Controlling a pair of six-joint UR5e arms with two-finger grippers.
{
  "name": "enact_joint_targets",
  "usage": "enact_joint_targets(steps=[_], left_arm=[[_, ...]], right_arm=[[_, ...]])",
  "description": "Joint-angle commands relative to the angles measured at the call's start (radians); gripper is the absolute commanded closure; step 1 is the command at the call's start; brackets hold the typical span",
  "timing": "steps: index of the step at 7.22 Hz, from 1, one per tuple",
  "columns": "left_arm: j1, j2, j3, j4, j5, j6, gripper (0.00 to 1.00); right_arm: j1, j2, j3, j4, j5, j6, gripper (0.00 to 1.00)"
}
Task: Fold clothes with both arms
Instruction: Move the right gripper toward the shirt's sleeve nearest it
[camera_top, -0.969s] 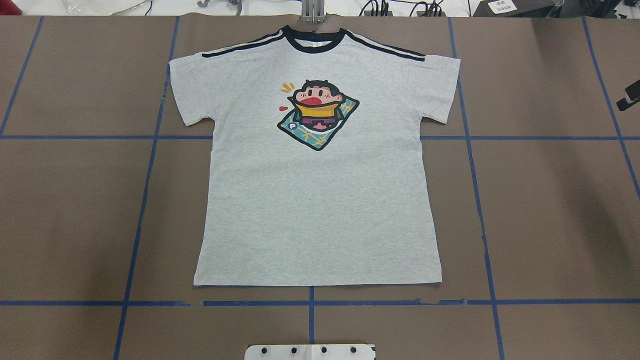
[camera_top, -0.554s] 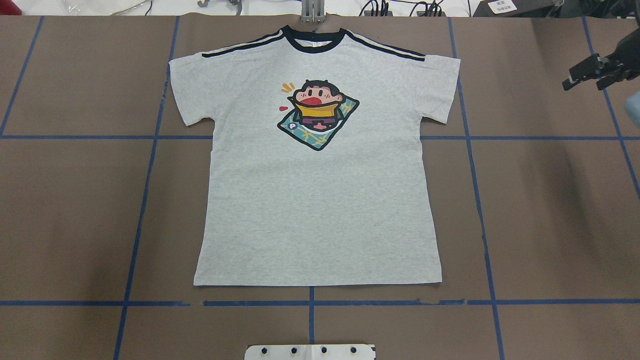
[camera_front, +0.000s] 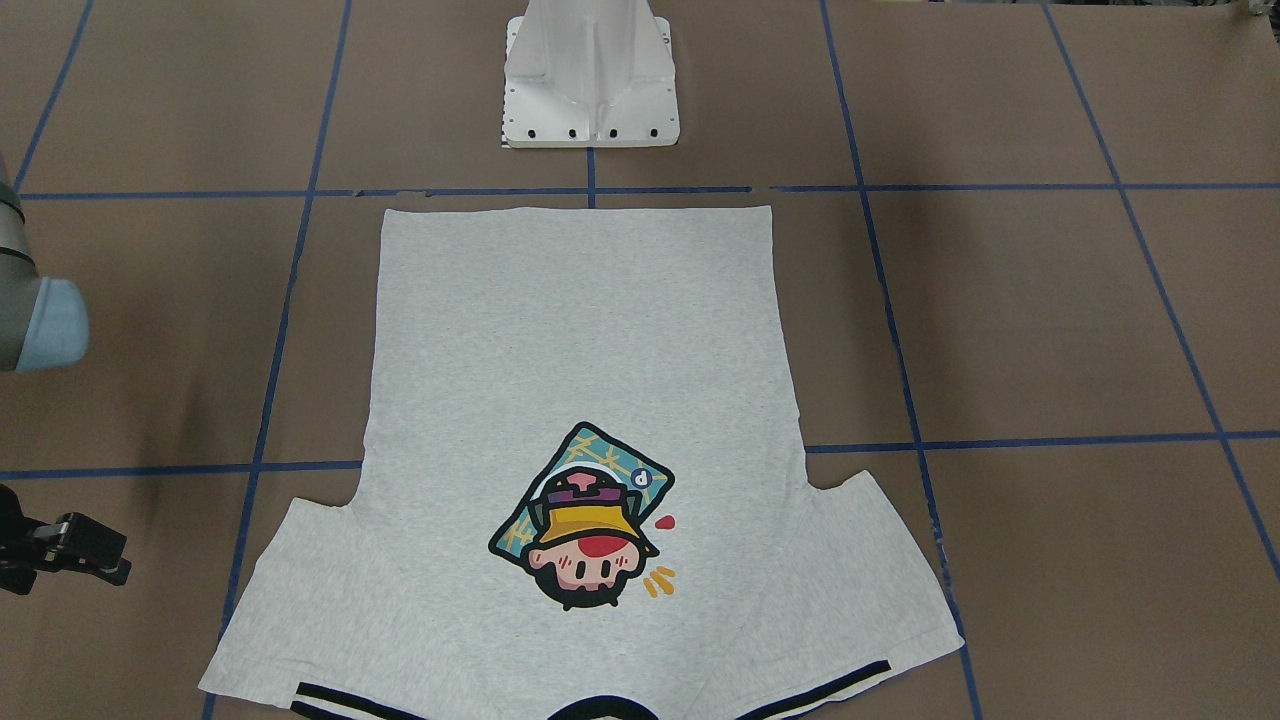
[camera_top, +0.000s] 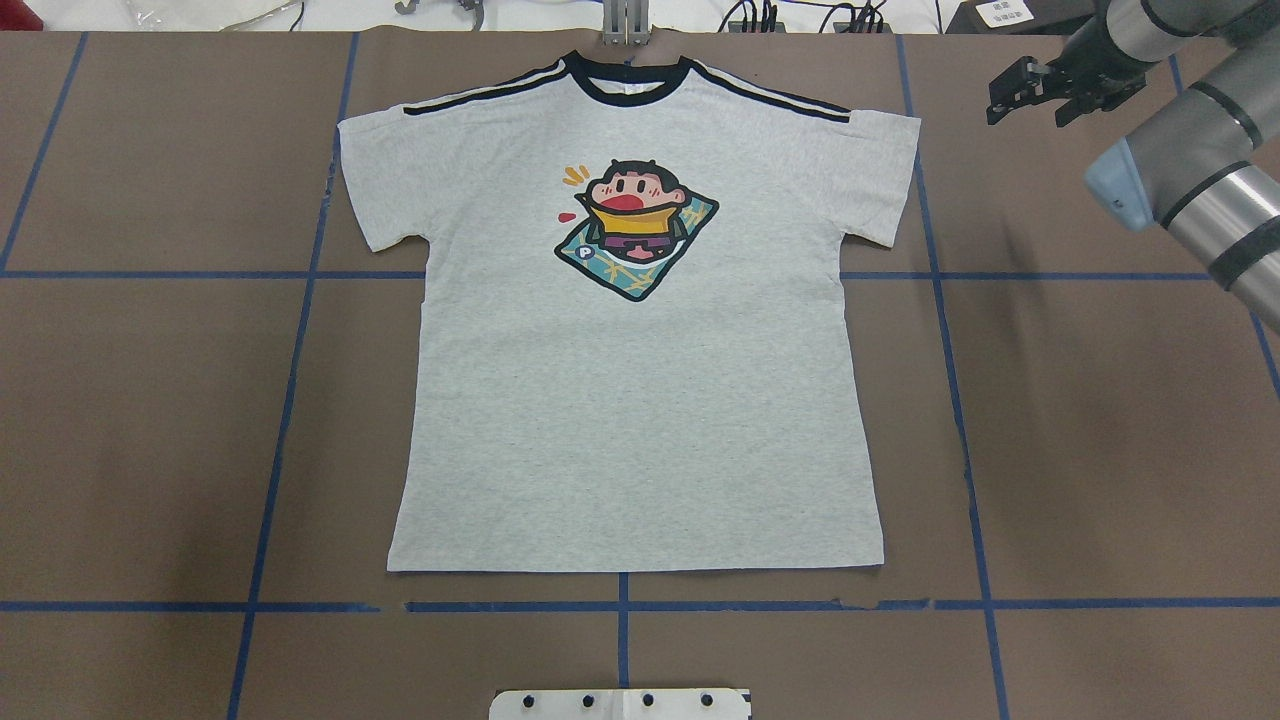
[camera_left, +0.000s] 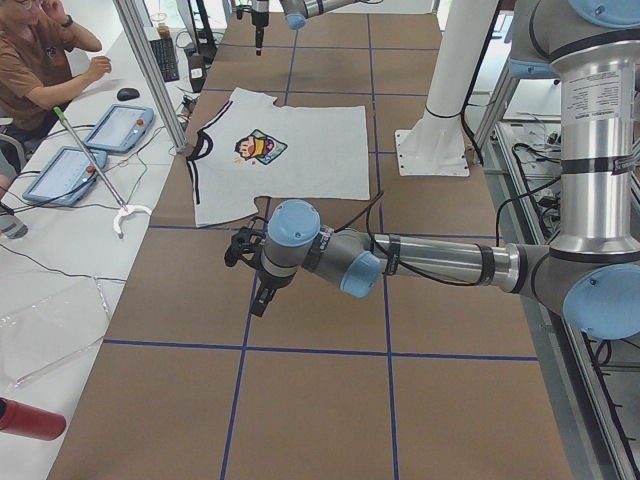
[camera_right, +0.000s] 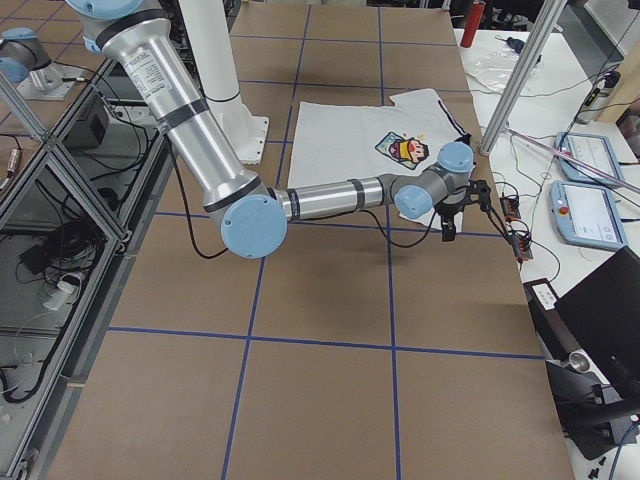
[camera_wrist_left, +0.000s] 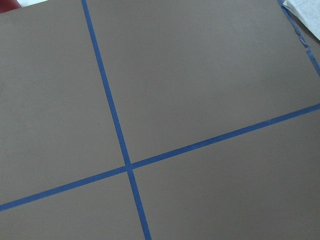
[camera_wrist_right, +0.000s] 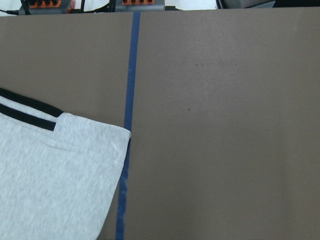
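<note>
The clothes are one light grey T-shirt (camera_top: 640, 400), spread flat and face up with its black collar at the table's far edge. Its cartoon print (camera_top: 632, 228) lies on the chest. My right gripper (camera_top: 1028, 105) hovers open and empty over bare table, beyond the shirt's right sleeve (camera_top: 880, 175). It also shows at the front-facing view's left edge as the right gripper (camera_front: 95, 550). The right wrist view holds that sleeve's corner (camera_wrist_right: 65, 170). My left gripper (camera_left: 252, 285) shows only in the exterior left view, above bare table short of the shirt; it is open and empty.
Blue tape lines (camera_top: 960, 400) grid the brown table. The white pedestal base (camera_top: 620, 703) sits at the near edge. Cables and gear (camera_top: 800, 15) line the far edge. A seated person (camera_left: 40, 60), tablets (camera_left: 120, 125) and a red bottle (camera_left: 30, 418) are beside the table.
My right arm has swung in from the overhead view's right edge, carrying its gripper left and toward the far edge, closer to the shirt's right sleeve. The shirt has not moved.
</note>
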Motion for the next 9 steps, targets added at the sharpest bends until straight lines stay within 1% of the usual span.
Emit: enact_joint_targets(steps=[1,2,3,4,6,7,8,9], left_arm=[[0.002,-0.005,0.004,0.001,0.0,0.0,0.0],[0.0,-0.005,0.002,0.001,0.0,0.0,0.0],[0.0,-0.006,0.002,0.001,0.0,0.0,0.0],[0.002,-0.008,0.002,0.001,0.0,0.0,0.0],[0.002,-0.011,0.004,0.001,0.002,0.0,0.0],[0.002,-0.011,0.004,0.0,0.002,0.001,0.0],[0.002,-0.012,0.004,0.0,0.003,0.001,0.0],[0.0,-0.012,0.004,0.0,0.005,0.001,0.0]], right_arm=[[-0.052,0.107,-0.137,0.07,-0.116,0.081,0.04],[-0.078,0.136,-0.211,0.126,-0.236,0.146,0.02],[-0.098,0.161,-0.265,0.183,-0.256,0.249,0.03],[-0.115,0.176,-0.299,0.205,-0.263,0.345,0.04],[-0.132,0.176,-0.328,0.225,-0.27,0.362,0.09],[-0.132,0.178,-0.337,0.225,-0.273,0.366,0.15],[-0.145,0.191,-0.349,0.226,-0.318,0.377,0.2],[-0.149,0.236,-0.407,0.226,-0.334,0.412,0.23]])
